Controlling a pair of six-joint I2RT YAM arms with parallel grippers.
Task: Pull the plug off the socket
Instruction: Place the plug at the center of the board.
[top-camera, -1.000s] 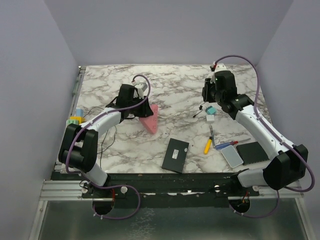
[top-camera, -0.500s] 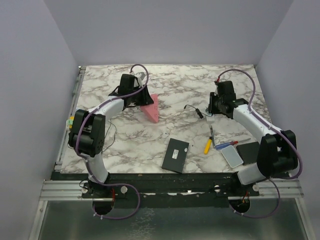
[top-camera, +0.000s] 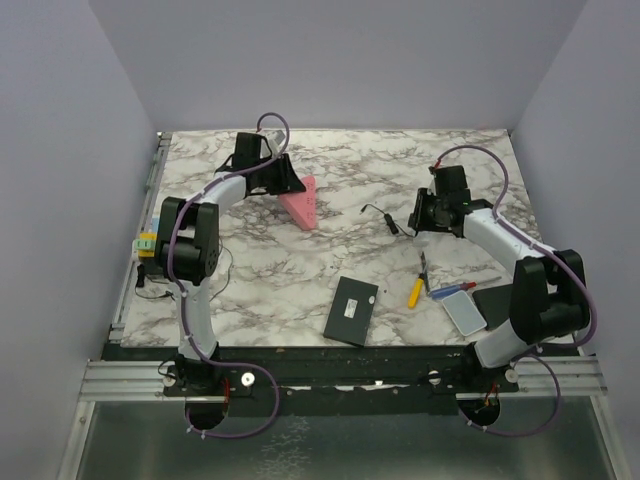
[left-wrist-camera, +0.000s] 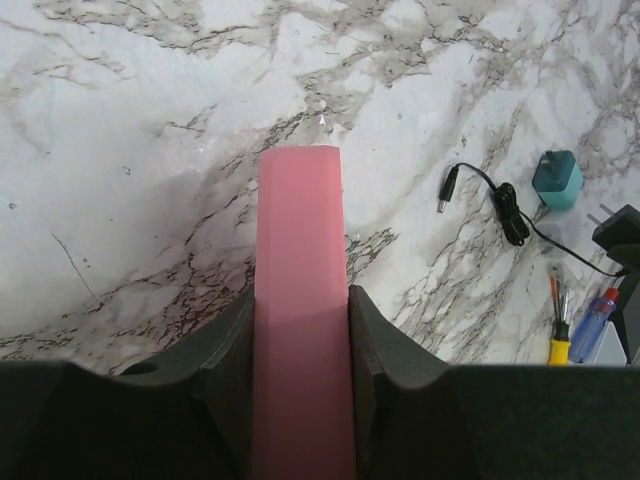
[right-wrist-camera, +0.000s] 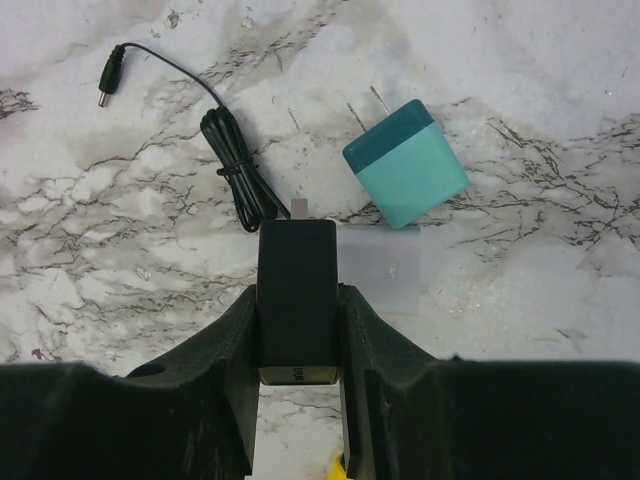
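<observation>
Plug: black plug (right-wrist-camera: 296, 250), held upright above the table (top-camera: 340, 170) at its right side, with nothing fitted on its far end.
Right gripper: right gripper (right-wrist-camera: 297, 310) is clamped on the plug, one finger on each side face.
Cord: thin black cord (right-wrist-camera: 235, 170) runs from the plug, is bundled in the middle, and ends in a barrel tip lying free on the marble.
Teal charger: teal charger (right-wrist-camera: 405, 163) lies on the table just beyond the plug, apart from it, two prongs pointing away.
Pale block: a faint whitish block (right-wrist-camera: 390, 275) lies flat just right of the plug; whether they touch cannot be told.
Left gripper: left gripper (left-wrist-camera: 300, 300) grips the near end of the pink block, jaws pressed to its long sides.
Pink block: long pink block (left-wrist-camera: 298, 220) at the far left of the table, well apart from the plug; its far end points toward the table's middle.
Near edge: a black box (top-camera: 352, 310) and a yellow tool (top-camera: 415, 292) lie there, untouched.
</observation>
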